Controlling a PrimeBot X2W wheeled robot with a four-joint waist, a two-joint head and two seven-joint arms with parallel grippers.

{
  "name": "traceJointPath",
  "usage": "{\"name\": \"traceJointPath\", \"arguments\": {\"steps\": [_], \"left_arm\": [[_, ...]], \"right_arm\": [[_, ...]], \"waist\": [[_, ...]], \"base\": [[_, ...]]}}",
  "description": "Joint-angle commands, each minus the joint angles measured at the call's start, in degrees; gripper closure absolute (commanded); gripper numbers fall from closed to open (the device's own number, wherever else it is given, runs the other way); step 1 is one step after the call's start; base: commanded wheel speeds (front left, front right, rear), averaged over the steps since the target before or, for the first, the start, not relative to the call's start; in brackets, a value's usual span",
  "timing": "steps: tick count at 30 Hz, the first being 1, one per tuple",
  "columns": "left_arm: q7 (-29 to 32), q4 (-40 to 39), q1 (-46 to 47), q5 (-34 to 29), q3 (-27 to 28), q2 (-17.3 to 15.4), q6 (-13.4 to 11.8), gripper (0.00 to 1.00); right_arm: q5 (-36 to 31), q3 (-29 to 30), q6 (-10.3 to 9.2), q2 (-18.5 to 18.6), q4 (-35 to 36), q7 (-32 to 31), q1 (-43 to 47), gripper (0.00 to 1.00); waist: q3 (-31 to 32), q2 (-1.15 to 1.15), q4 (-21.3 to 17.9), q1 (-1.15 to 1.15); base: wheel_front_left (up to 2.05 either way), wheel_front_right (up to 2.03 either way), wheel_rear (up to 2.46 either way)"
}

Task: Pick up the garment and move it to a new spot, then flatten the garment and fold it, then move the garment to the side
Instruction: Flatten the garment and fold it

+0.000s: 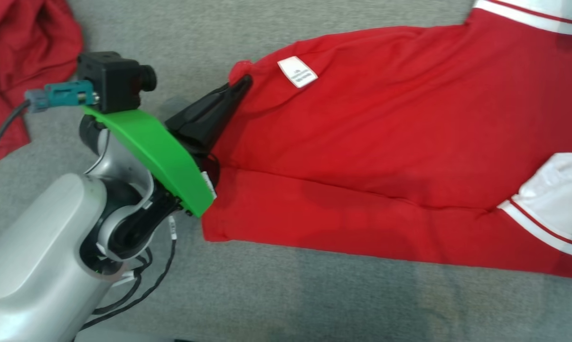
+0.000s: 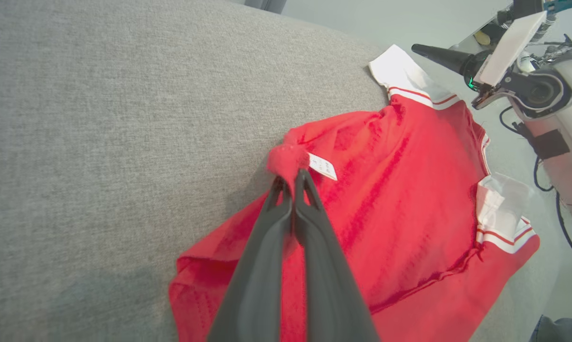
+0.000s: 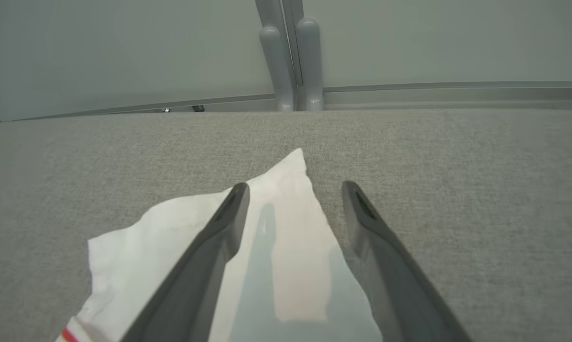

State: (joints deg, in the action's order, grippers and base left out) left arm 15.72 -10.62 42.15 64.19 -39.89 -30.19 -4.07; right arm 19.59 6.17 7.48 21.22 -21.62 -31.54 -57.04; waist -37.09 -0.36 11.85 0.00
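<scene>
Two ends of the garment (image 1: 361, 156) were partly lost to me: in the head view it ran off the right edge, and my left forearm with its green mount (image 1: 157, 152) covered part of the garment's left edge. It lay spread on the grey cloth surface (image 1: 314, 294), its white label (image 1: 297, 71) near the left end. The left gripper (image 1: 244, 81) had its fingers pinched together on a bunched knot of red fabric just beside that label. The right gripper (image 3: 295, 189) stood with fingers well apart, holding nothing, over a white corner (image 3: 148, 247) of the garment; whether the tips touched it I couldn't tell. A second red cloth (image 1: 24, 47) was cut off at the upper left, apart from the garment. Wide grey surface lay beyond the white corner to the far edge, and a grey band ran along the lower hem.
</scene>
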Motion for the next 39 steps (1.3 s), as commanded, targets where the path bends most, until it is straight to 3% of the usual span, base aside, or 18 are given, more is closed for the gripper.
{"name": "traceJointPath", "arguments": {"steps": [1,9,20,26,33,34,35,36,39], "left_arm": [[-0.15,0.43,1.16,-0.53,-0.45,0.92,0.36,1.00],[0.03,0.81,2.07,-0.39,-0.81,1.81,0.66,1.00],[0.23,0.24,2.30,0.19,-0.13,1.20,0.16,1.00],[0.30,0.72,2.31,0.39,-0.30,1.31,0.38,1.00],[0.53,0.82,2.71,0.64,0.19,0.83,0.21,1.00],[0.58,0.82,2.67,0.74,0.21,0.79,0.18,1.00],[0.59,0.86,2.67,0.79,0.22,0.73,0.18,1.00],[0.54,0.95,2.67,0.85,0.30,0.71,0.17,1.00],[0.40,1.08,2.59,0.94,0.40,0.65,0.07,1.00]], "right_arm": [[-1.63,0.50,0.03,-0.44,-1.70,-0.52,-1.44,0.00],[-5.67,3.10,0.02,-1.18,-6.42,-0.04,-4.68,0.00],[-6.94,4.65,0.01,-0.46,-5.87,-1.72,-6.20,0.00],[-7.99,5.39,-0.03,-0.49,-6.85,-6.24,-6.86,0.00],[-8.65,6.02,-0.03,-0.25,-5.42,-15.61,-9.58,0.00],[-8.67,6.03,-0.03,-0.26,-5.14,-16.71,-9.77,0.16],[-8.68,5.77,-0.03,-0.25,-4.83,-17.62,-9.65,0.45],[-8.69,5.87,-0.03,-0.33,-4.56,-18.46,-9.29,0.54],[-7.54,5.65,-0.02,-1.27,-3.77,-21.09,-7.84,0.54]], "waist": [[-2.04,0.36,3.79,0.00],[-2.41,0.36,4.51,0.00],[-3.55,0.36,3.64,0.00],[-3.74,0.36,3.65,0.00],[-4.28,0.36,3.31,0.00],[-4.34,0.36,3.25,0.00],[-4.41,0.36,3.20,0.00],[-4.43,0.36,3.13,0.00],[-4.49,0.36,2.81,0.00]], "base": [[0.00,0.00,0.00],[0.00,0.00,0.00],[0.00,0.00,0.00],[0.00,0.00,0.00],[0.00,0.00,0.00],[0.00,0.00,0.00],[0.00,0.00,0.00],[0.00,0.00,0.00],[0.00,0.00,0.00]]}}
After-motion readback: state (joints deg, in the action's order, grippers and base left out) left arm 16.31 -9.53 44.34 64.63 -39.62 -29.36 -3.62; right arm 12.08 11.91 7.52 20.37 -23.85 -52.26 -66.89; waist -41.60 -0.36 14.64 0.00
